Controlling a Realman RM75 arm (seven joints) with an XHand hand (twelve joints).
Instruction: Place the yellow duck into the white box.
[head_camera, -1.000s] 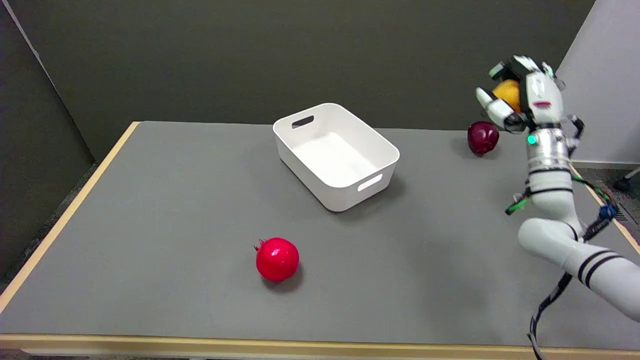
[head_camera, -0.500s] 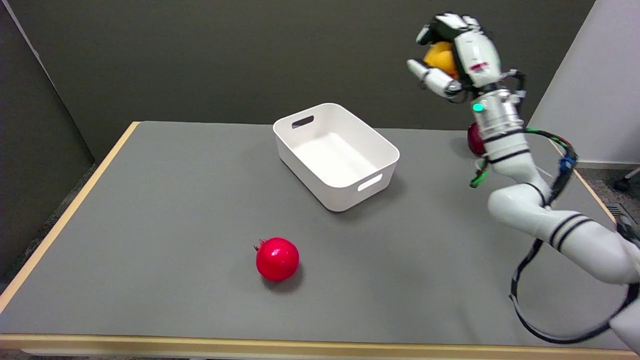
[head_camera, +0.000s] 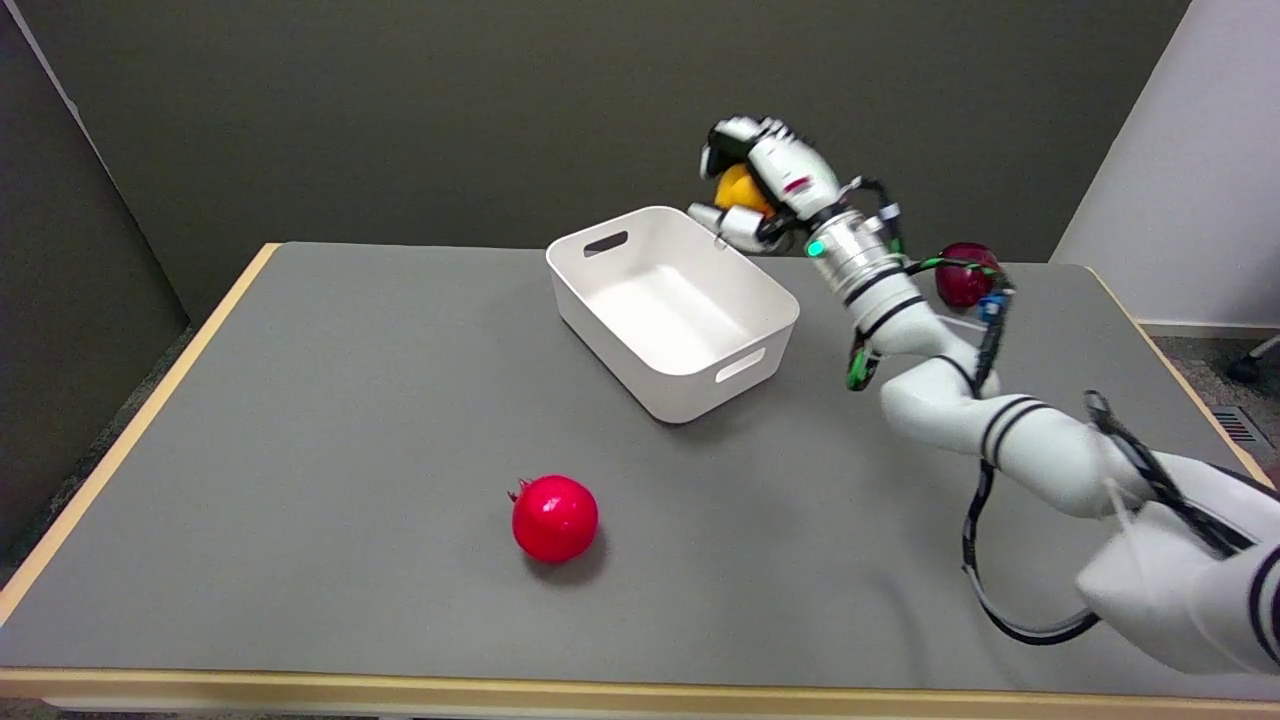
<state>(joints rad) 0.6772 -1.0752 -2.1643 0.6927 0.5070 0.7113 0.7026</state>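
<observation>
On the left half of the grey surface (head_camera: 300, 420) lay nothing that belonged to the task; a red pomegranate (head_camera: 554, 517) sat alone toward the near edge, well apart from everything else. Further right stood the white box (head_camera: 672, 310), open at the top, with nothing visible inside it. At the box's far right corner the right hand (head_camera: 765, 190) was found in the air, raised above the rim, its fingers (head_camera: 728, 222) wrapped around the yellow duck (head_camera: 738, 187), of which only a small yellow-orange patch showed between them. The duck was therefore held clear of the surface and had not entered the box. To the right, behind the forearm, a dark red apple (head_camera: 966, 277) rested near the far edge and played no part. Assessment: pick-up appeared complete and the carry nearly so; what remained was to bring the hand over the box's interior, lower it and release. The hand was judged to be at the rim rather than over the middle, so a release from there might catch the wall.
</observation>
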